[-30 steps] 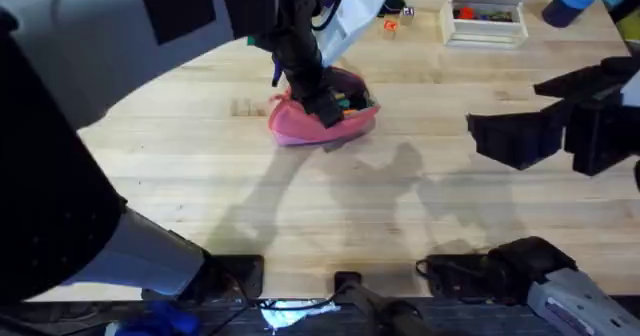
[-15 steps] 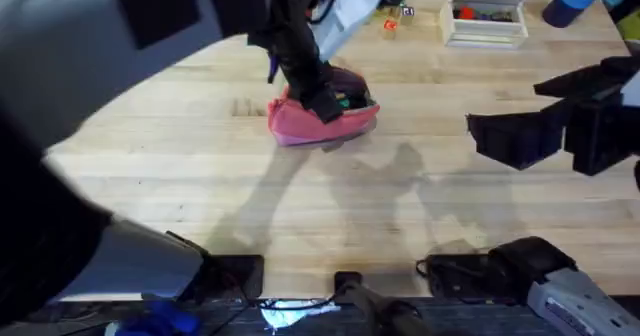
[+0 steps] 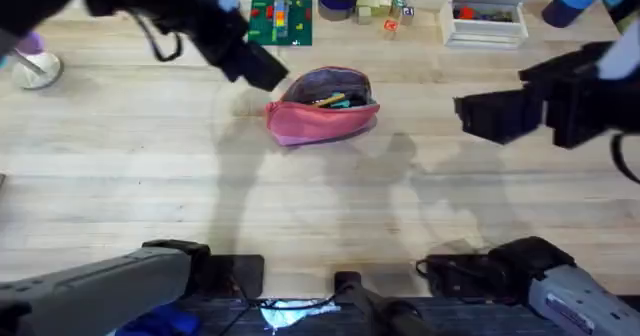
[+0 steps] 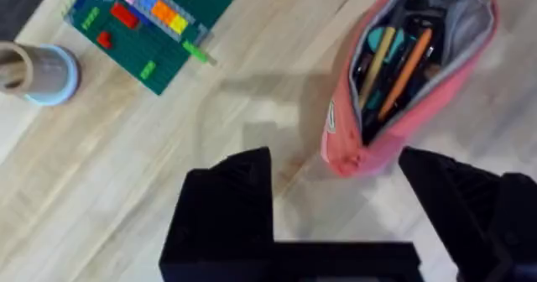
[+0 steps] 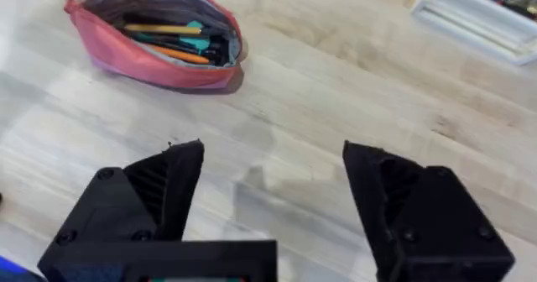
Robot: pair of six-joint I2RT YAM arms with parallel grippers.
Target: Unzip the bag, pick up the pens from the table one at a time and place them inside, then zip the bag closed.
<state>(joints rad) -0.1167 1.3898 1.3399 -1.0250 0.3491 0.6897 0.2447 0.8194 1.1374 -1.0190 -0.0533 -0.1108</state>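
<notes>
Both jaws wide open, nothing held. Left gripper [image 4: 336, 198] hangs over bare worktop [image 3: 200, 196] just beside the bag's end; right gripper [image 5: 273, 206] is well apart from the bag, over bare wood too. Bag [image 3: 322, 108] sits on the worktop centre-back, unzipped, mouth gaping. Overhead shows only a hint of colour in the mouth; left wrist view shows an orange pen [image 4: 404, 70] and a tan pen [image 4: 372, 72] lying lengthwise inside among teal and dark items. Right wrist view shows the same from the side: grey lining, pens inside, white tray [image 5: 478, 18] beyond. Left wrist view also catches a green brick plate [image 4: 147, 22] with coloured bricks and a beige cup [image 4: 38, 72]. Overhead adds small blocks [image 3: 392, 14] along the far edge.
</notes>
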